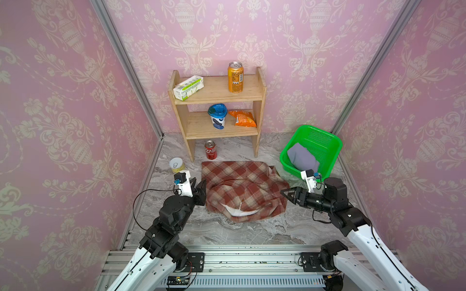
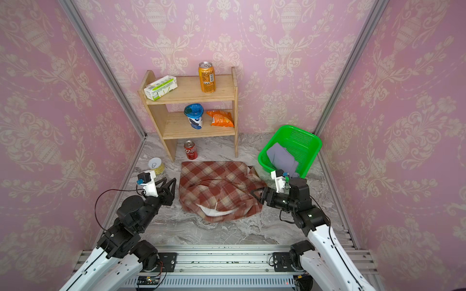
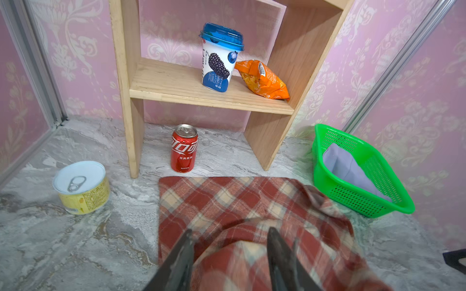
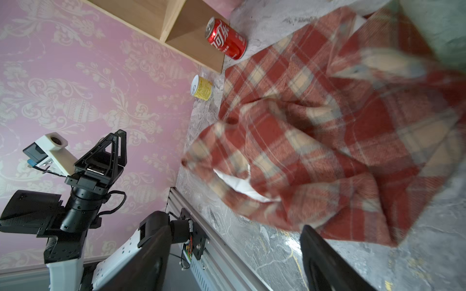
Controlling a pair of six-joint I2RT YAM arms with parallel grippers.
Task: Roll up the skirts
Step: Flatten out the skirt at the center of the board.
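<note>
The red-brown and cream plaid skirt [image 1: 239, 186] [image 2: 216, 186] lies crumpled mid-table, its near part folded over and blurred, with white lining showing at the near edge. My left gripper [image 1: 199, 185] [image 3: 230, 231] is open at the skirt's left edge, and plaid cloth shows between its spread fingers. My right gripper [image 1: 283, 192] [image 4: 232, 234] is open at the skirt's right edge, with nothing held between its fingers. The lavender-grey skirt [image 1: 301, 156] [image 3: 348, 168] sits bundled in the green basket [image 1: 331, 161] [image 3: 353, 199] at the back right.
A wooden shelf [image 1: 216, 93] at the back holds a tissue box, an orange can, a yoghurt cup and a snack bag. A red cola can [image 1: 210, 150] stands under it. A yellow tin [image 1: 176, 165] sits beyond my left gripper. Pink walls enclose three sides.
</note>
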